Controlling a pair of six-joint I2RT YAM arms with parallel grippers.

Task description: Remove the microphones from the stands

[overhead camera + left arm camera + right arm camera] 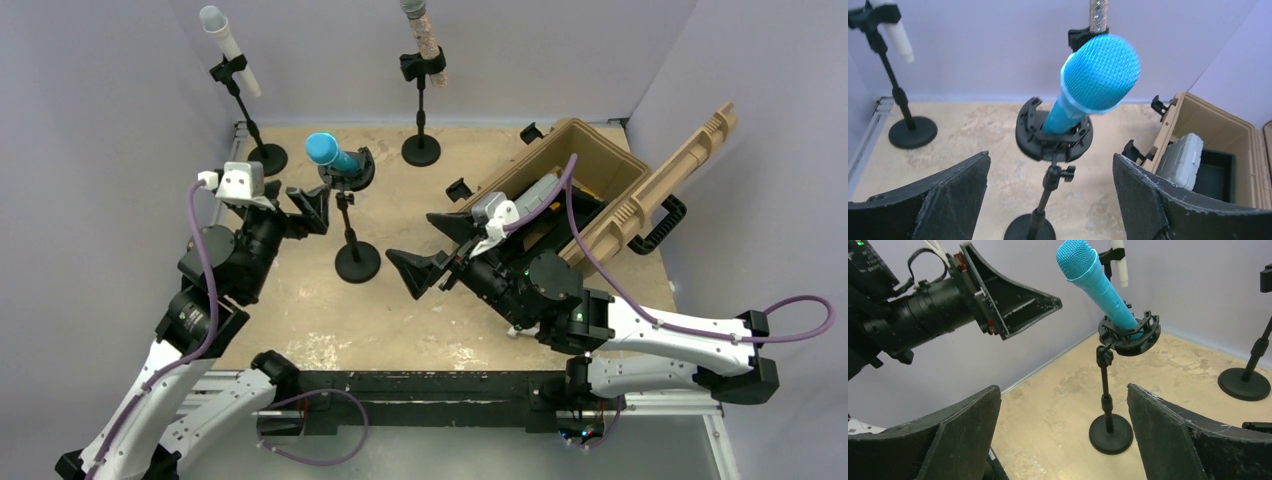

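A bright blue microphone (330, 152) sits tilted in a black shock mount (352, 170) on a short black stand (357, 262) in the left middle of the table. My left gripper (312, 208) is open and empty just left of the mount, at about its height. In the left wrist view the microphone (1095, 85) and mount (1053, 135) lie ahead, between the spread fingers of the gripper (1050, 156). My right gripper (428, 250) is open and empty to the right of the stand. Its wrist view shows the microphone (1093, 280) and stand base (1110, 435) ahead of the gripper (1063, 387).
A white microphone (228, 45) on a stand is at the back left. A glittery one (425, 40) on a stand is at the back centre. An open tan case (560, 190) with its lid (680, 170) laid back lies at the right, behind my right arm. Walls enclose the table.
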